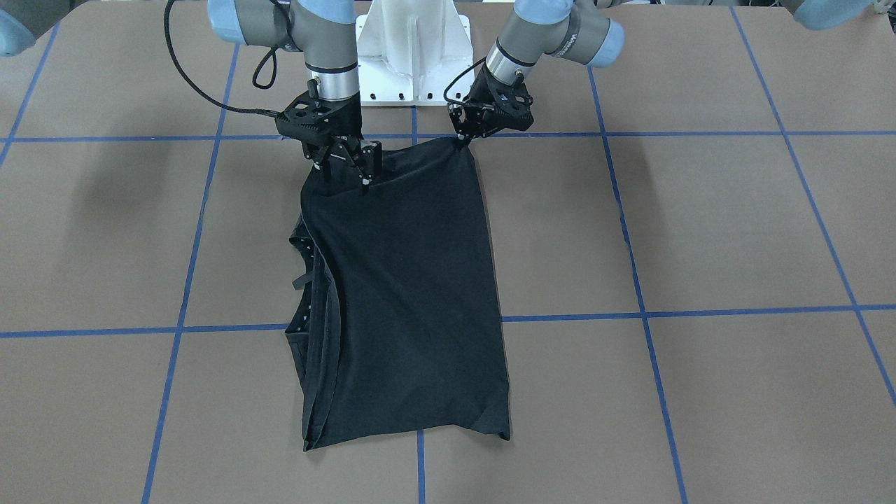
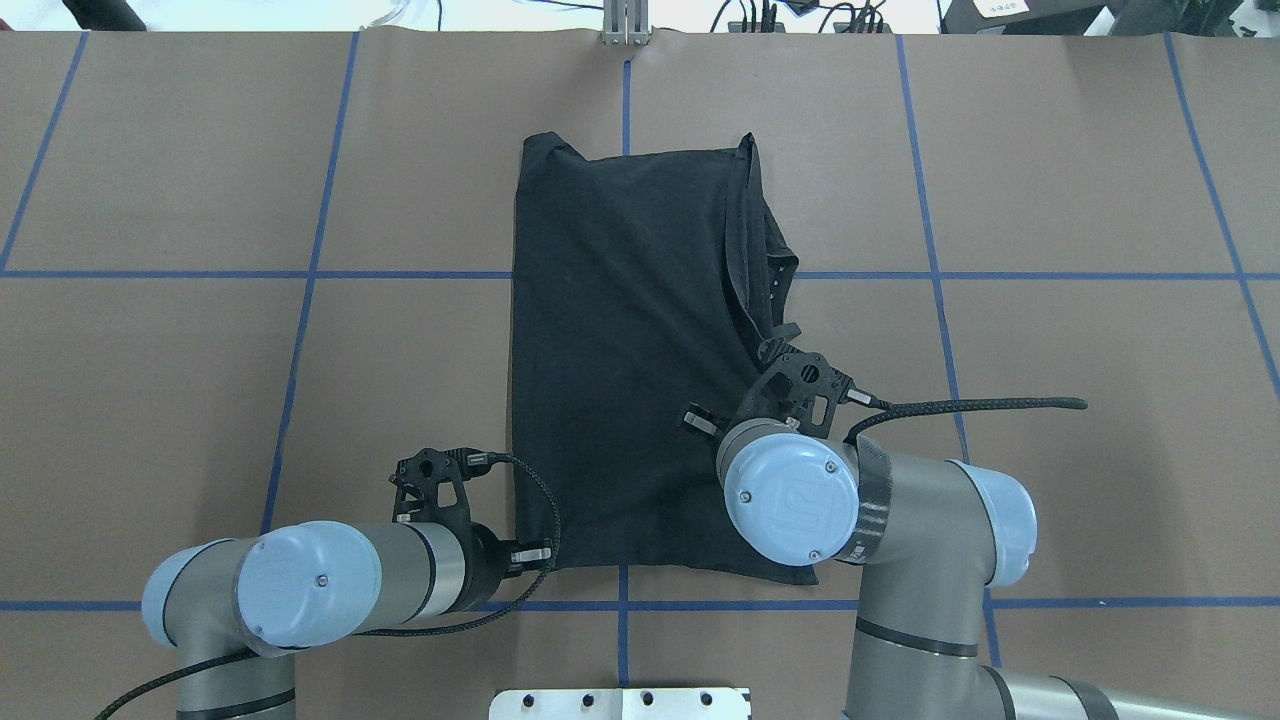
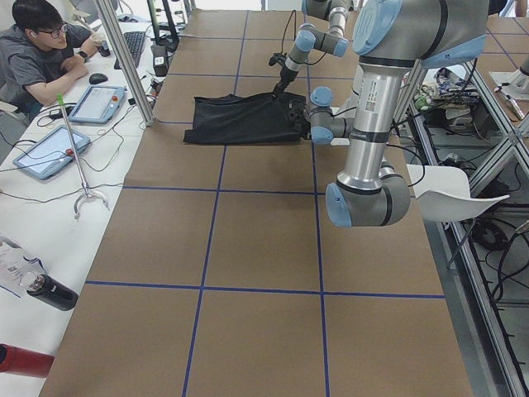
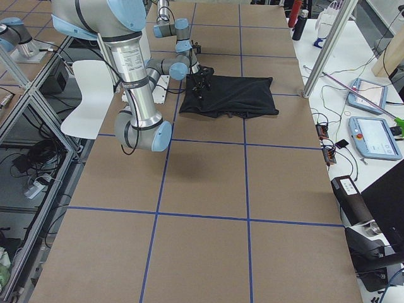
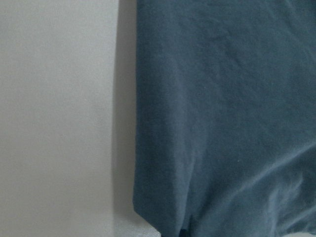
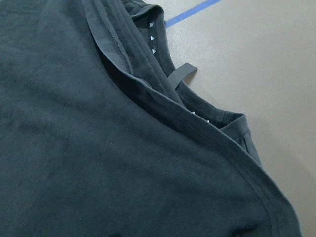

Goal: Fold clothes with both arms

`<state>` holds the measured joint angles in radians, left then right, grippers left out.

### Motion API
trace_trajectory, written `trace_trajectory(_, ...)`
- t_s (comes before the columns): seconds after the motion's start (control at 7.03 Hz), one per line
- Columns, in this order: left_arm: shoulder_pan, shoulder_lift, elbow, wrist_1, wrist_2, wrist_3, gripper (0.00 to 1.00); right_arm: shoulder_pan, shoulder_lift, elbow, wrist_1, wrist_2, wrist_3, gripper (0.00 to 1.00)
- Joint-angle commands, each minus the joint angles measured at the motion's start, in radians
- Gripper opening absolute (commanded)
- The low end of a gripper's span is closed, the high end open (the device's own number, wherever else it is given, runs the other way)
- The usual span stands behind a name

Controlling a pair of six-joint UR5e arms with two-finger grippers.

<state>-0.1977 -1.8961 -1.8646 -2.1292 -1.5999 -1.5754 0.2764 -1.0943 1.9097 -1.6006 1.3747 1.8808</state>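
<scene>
Bare worktop (image 1: 735, 224) at frame left and right; centre taken by folded T-shirt (image 1: 406, 294), upper centre by white pedestal (image 1: 413, 49).

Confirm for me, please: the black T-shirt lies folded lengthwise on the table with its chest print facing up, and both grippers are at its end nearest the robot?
Not quite: no print shows. The T-shirt is plain black on top in the overhead exterior view. It does lie folded lengthwise on the table, with the left gripper and right gripper at its robot-side end.

Both arms reach forward, wrists angled down. My left gripper (image 1: 463, 143) low, fingers pinched closed on T-shirt (image 1: 406, 294) corner. My right gripper (image 1: 348, 168) raised, fingers open, above T-shirt.
</scene>
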Motion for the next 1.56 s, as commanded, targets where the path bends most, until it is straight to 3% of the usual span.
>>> trace_trajectory(0.0, 0.000, 0.000, -0.001, 0.000, 0.000, 0.000, 0.00, -0.046, -0.030, -0.032, 0.048, -0.037, 0.021, 0.82)
trace_trajectory(0.28, 0.000, 0.000, 0.001, 0.000, 0.000, 0.000, 0.00, -0.077, -0.050, -0.028, 0.050, -0.089, 0.027, 0.83)
trace_trajectory(0.85, 0.000, 0.000, -0.001, 0.000, 0.001, 0.000, 0.00, -0.098, -0.072, -0.035, 0.050, -0.101, 0.027, 0.83)
trace_trajectory(1.28, 0.001, -0.001, -0.001, 0.000, 0.000, 0.000, 0.00, -0.106, -0.061, -0.050, 0.050, -0.123, 0.047, 0.71)
trace_trajectory(1.42, 0.001, -0.001, -0.001, -0.002, 0.000, 0.000, 0.00, -0.106, -0.064, -0.060, 0.050, -0.123, 0.047, 0.71)
